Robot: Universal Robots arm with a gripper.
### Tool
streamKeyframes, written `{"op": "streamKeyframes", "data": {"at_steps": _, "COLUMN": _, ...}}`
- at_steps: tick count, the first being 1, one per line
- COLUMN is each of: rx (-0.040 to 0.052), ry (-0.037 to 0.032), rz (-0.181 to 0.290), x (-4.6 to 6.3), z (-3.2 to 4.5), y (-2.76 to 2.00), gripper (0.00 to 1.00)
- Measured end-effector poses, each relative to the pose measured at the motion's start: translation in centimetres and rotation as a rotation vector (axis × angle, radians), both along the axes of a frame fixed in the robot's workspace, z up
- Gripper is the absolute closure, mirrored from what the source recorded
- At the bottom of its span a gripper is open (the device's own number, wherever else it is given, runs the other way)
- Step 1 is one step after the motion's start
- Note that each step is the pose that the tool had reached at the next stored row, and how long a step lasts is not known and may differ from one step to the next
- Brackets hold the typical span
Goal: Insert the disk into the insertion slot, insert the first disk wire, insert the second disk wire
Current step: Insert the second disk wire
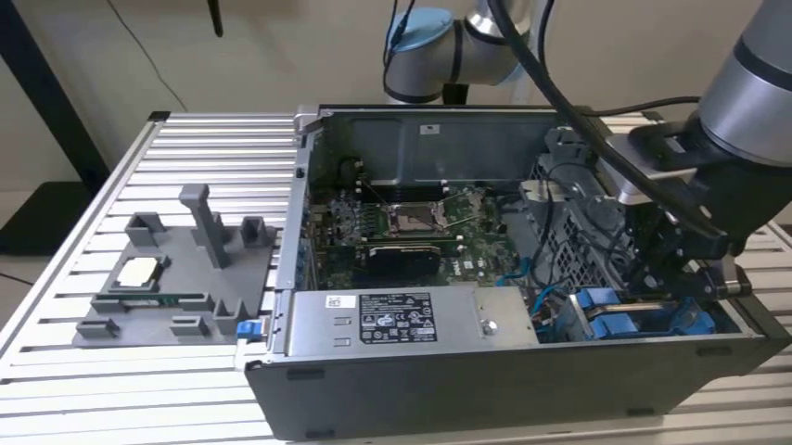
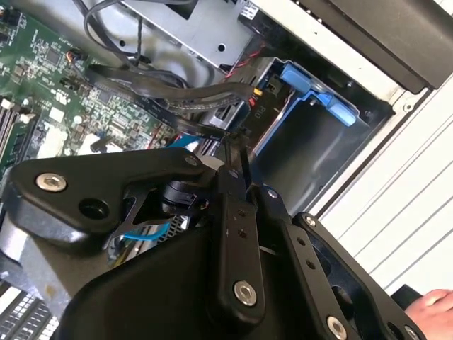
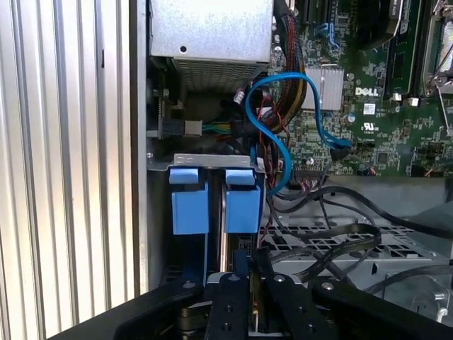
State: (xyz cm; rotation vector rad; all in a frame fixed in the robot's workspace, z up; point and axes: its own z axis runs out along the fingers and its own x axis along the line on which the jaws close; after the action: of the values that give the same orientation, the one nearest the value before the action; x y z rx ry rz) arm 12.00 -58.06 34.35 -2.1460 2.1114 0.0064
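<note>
Arm descends from 1 o'clock of exterior view, wrist pointing down inside open computer case point(image 1: 495, 278) on slatted desk point(image 1: 74, 371). Gripper point(image 1: 674, 283) hangs just above insertion slot point(image 1: 644, 320) with blue fittings, at case's 4 o'clock corner. In both wrist views fingers point(image 2: 241, 170) nearly closed, on a thin object. Blue cable point(image 3: 283, 120) loops near slot point(image 3: 212, 198). Grey holder tray point(image 1: 173, 278) sits at 9 o'clock.

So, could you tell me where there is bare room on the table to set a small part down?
The ribbed table is bare behind the grey fixture, toward the exterior view's left of the computer case, and in a strip in front of that fixture. Inside the case it is crowded: cables, and the gripper over the blue-fitted insertion slot.
</note>
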Motion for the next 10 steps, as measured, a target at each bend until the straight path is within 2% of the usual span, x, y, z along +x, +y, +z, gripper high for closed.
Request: {"op": "streamKeyframes", "data": {"at_steps": 10, "rx": -0.0027, "ry": -0.0014, "rz": 0.0, "x": 0.15, "z": -0.6, "y": -0.03, "gripper": 0.84}}
